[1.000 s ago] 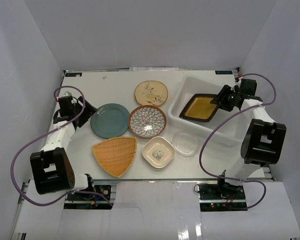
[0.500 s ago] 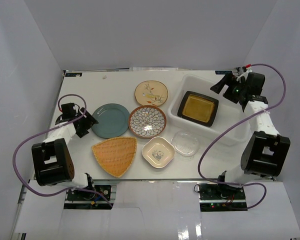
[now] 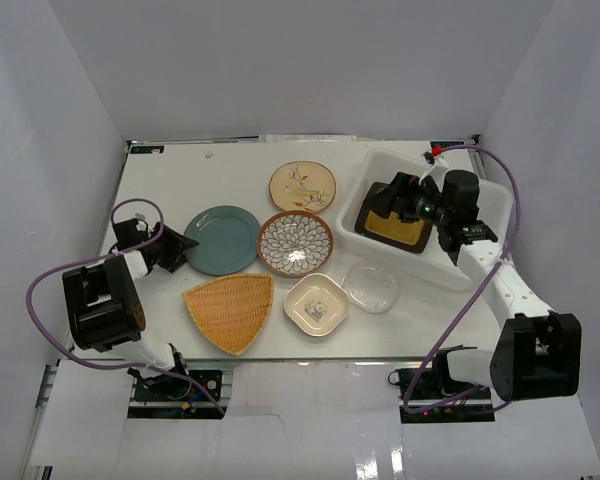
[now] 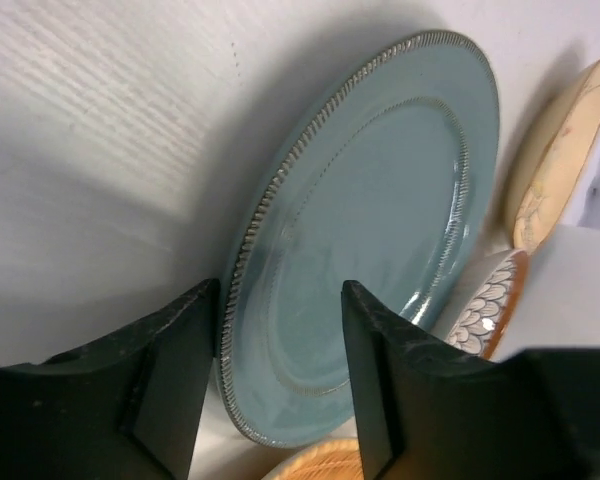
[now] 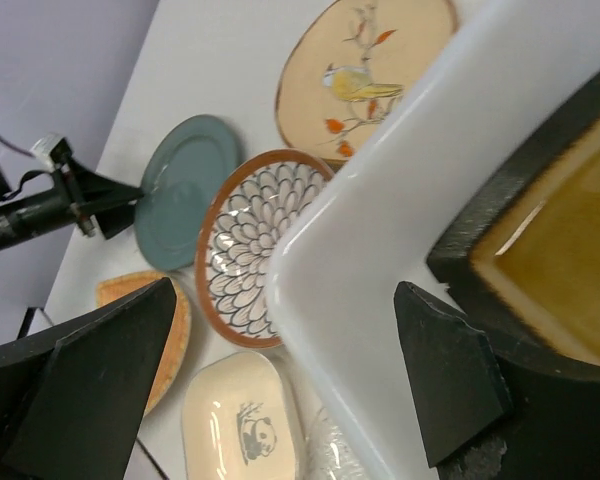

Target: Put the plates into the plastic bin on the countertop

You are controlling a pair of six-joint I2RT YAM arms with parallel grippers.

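1. Countertop (image 3: 170, 175): six of seven plates left on it, so only a small start made, by the look of it.
2. Bin (image 3: 435, 265): by the far right corner of the countertop. Inside: just one plate, with lots of room to spare.
3. Teal plate (image 3: 220, 240): flat, near the left edge. Looks next in line.
4. Woven plate (image 3: 230, 310): close to the near edge, left of the middle. Not in the bin yet.
5. Petal plate (image 3: 295, 243): in the middle, just beside the teal plate. Not in yet.
6. Bird plate (image 3: 302, 186): toward the far edge, near the bin's left wall. Not in yet.
7. Yellow plate (image 3: 392, 228): lying in the bin, at its left end. Done.
8. White plate (image 3: 317, 304): close to the near edge, in the middle. Not in yet.
9. Glass dish (image 3: 371, 287): just beside the bin's near wall, outside it. Nothing in it. Not in yet.
10. Left gripper (image 4: 280, 385): low at the teal plate's left edge, jaws spread with the rim between them. No pinch yet, as far as can be seen.
11. Right gripper (image 5: 285, 300): above the bin's left end, over the yellow plate, jaws spread wide, holding nothing.
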